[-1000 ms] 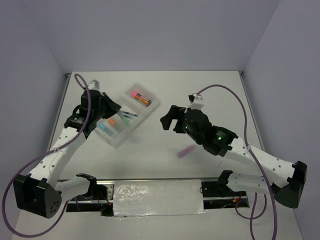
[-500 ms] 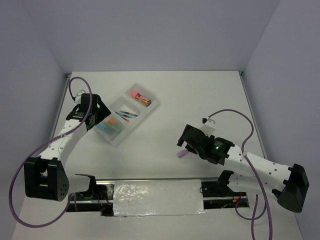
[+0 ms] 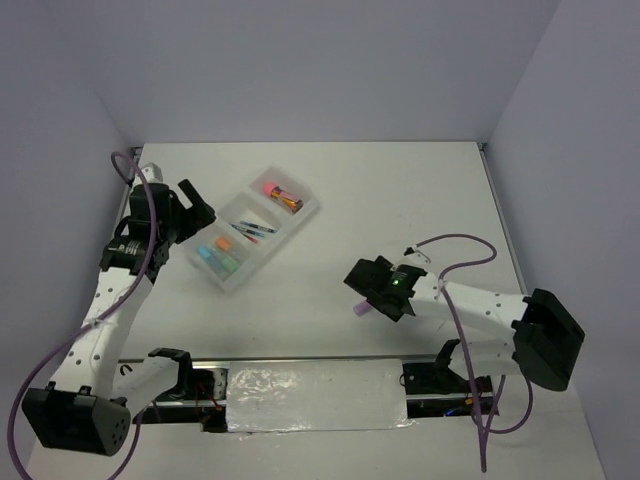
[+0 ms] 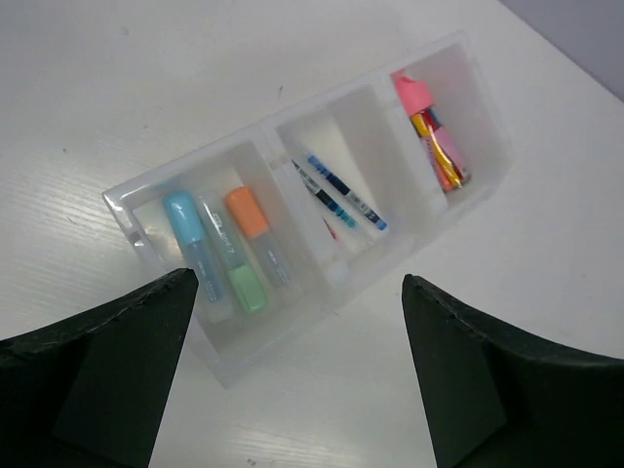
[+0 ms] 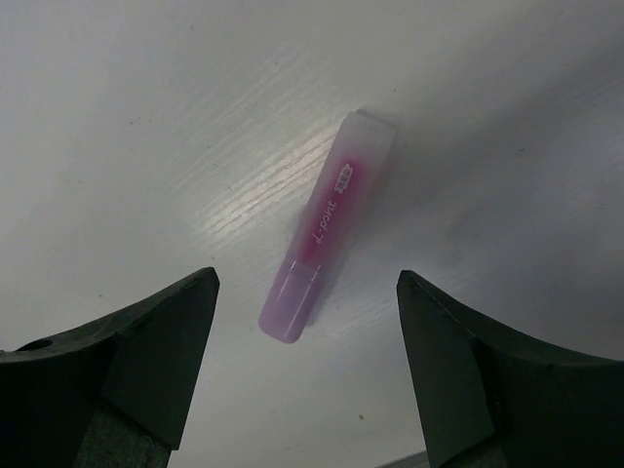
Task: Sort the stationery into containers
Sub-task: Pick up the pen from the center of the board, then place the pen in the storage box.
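The translucent three-compartment tray [image 3: 300,222] lies left of centre. In the left wrist view the tray [image 4: 322,312] holds a blue bar [image 4: 185,229], a green bar [image 4: 246,288] and an orange-capped grey piece [image 4: 255,219] in one end compartment. Thin pens [image 4: 341,190] lie in the middle one, and a pink-capped orange cylinder [image 4: 434,136] in the other end. My left gripper [image 3: 195,205] [image 4: 297,280] is open and empty, hanging above and just left of the tray. A purple bar [image 3: 362,309] [image 5: 327,226] lies on the table. My right gripper [image 3: 358,290] [image 5: 307,281] is open and straddles its near end, touching nothing.
White tabletop with grey walls on three sides. A metal rail with a foil-covered block [image 3: 315,395] runs along the near edge between the arm bases. Purple cables [image 3: 455,250] loop off both arms.
My left gripper has opened and drawn back left, away from the tray. My right arm has swung down and nearer, and now sits over the purple bar with its jaws slightly narrower.
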`<act>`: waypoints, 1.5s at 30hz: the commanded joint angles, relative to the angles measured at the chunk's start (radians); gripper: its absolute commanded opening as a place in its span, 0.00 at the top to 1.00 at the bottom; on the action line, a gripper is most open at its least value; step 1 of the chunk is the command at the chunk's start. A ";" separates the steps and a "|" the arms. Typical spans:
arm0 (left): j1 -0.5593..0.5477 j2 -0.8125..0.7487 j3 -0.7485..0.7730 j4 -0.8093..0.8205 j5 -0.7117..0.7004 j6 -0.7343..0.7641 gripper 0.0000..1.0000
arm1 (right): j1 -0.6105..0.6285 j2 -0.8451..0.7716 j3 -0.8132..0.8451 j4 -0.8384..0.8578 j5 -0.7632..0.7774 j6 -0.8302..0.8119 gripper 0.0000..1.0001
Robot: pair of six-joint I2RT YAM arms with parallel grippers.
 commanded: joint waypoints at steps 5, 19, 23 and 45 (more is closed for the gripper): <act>0.003 -0.097 0.034 -0.099 0.107 0.182 0.01 | -0.019 0.215 0.068 0.080 -0.049 0.066 0.20; 0.003 -0.356 -0.104 -0.108 0.062 0.249 0.01 | 0.131 0.470 0.477 0.361 -0.072 -0.576 1.00; 0.005 -0.470 -0.144 -0.102 -0.168 0.187 0.01 | 0.173 0.608 0.701 0.513 -0.233 -1.044 1.00; 0.017 -0.685 -0.169 -0.090 -0.233 0.172 0.01 | 0.170 1.047 1.442 0.432 -0.387 -1.416 0.24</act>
